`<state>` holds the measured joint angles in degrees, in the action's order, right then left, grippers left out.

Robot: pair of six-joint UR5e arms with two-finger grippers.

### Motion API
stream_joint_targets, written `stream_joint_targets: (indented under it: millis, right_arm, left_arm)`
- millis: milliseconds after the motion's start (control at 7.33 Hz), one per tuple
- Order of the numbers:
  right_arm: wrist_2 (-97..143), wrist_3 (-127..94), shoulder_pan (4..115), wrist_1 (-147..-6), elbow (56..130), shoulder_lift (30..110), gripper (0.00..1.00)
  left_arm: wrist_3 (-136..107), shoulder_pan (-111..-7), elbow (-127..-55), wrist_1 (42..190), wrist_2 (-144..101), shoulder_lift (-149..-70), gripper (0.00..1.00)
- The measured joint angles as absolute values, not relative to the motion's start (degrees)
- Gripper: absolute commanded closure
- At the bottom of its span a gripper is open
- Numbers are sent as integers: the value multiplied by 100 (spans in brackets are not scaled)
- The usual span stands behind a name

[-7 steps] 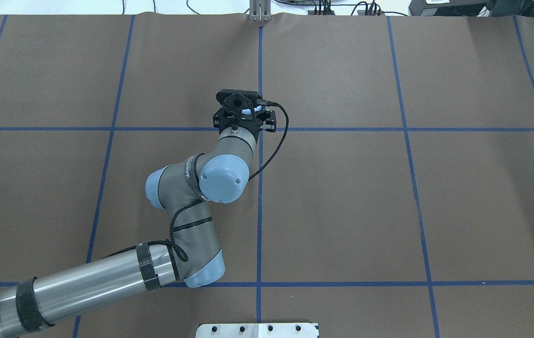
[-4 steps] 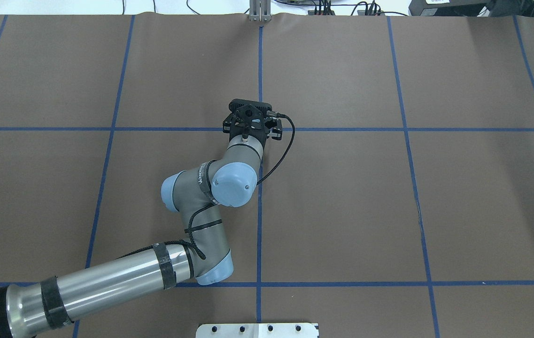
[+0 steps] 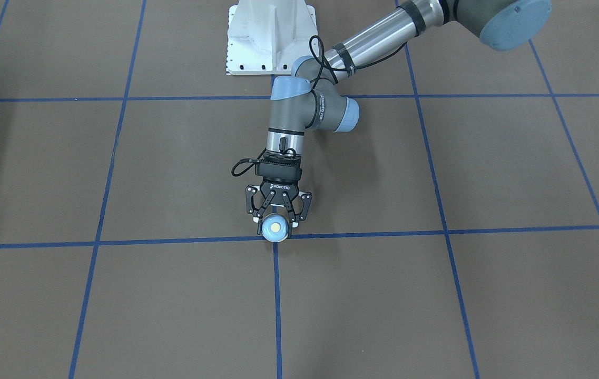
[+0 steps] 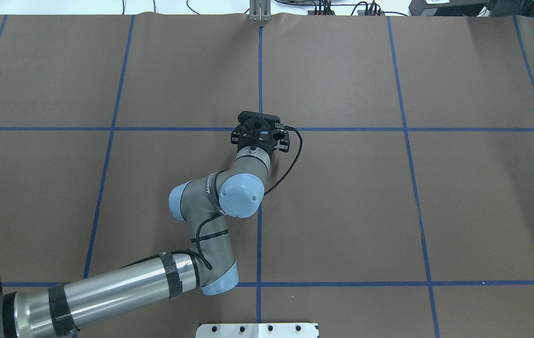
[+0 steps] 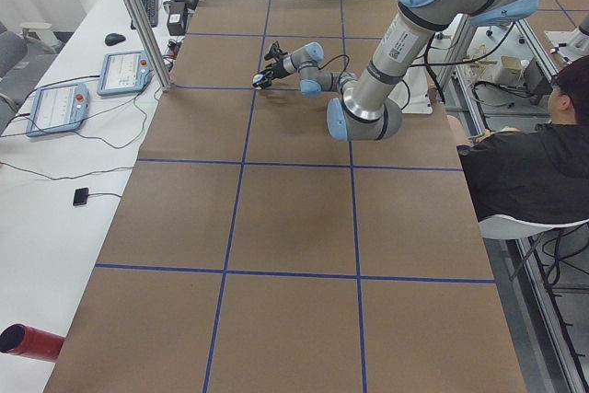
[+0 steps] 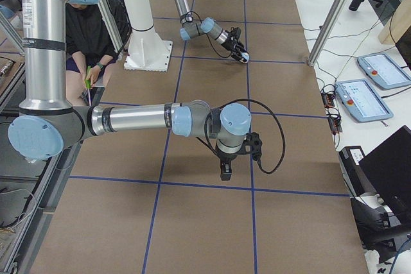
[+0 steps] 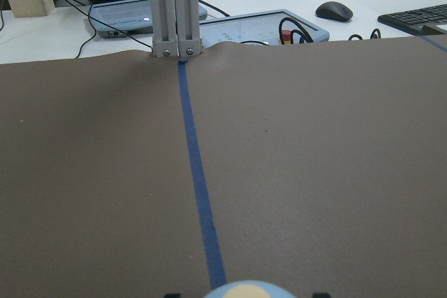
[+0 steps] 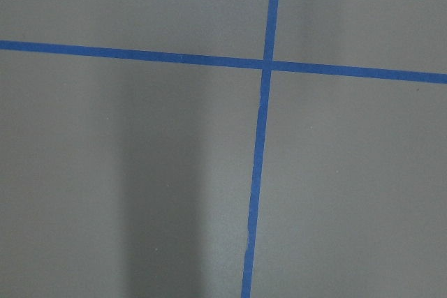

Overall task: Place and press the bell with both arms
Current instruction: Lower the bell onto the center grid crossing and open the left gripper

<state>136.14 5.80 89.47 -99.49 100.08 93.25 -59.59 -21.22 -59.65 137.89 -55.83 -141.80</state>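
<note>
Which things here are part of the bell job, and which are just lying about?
Job: bell, held in the left gripper; right gripper.
Lying about: teach pendant, computer mouse, keyboard, red cylinder.

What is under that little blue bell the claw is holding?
Brown table covering, where two blue tape lines cross. The bell, held in the left gripper, hides the crossing itself; whether its base touches the table cannot be told.
</note>
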Motion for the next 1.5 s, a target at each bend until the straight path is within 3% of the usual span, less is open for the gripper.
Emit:
stream_joint_targets:
  millis: [273, 818, 1091, 1500]
  right_arm:
    - [13614, 580, 8947, -9949, 10015, 9319, 0]
    - [13614, 580, 8949, -9947, 10029, 9317, 0]
    - [13614, 580, 8950, -9949, 10057, 9317, 0]
    - [13614, 580, 8951, -9949, 10055, 9317, 0]
  left_arm:
    - [-5957, -2112, -5946, 13788, -5599, -14185, 59]
    - [-5950, -2109, -5938, 13773, -5662, -14178, 26]
    - [-5950, -2109, -5934, 13765, -5662, -14171, 1]
    - [-5965, -2109, -5963, 13771, -5653, -14169, 0]
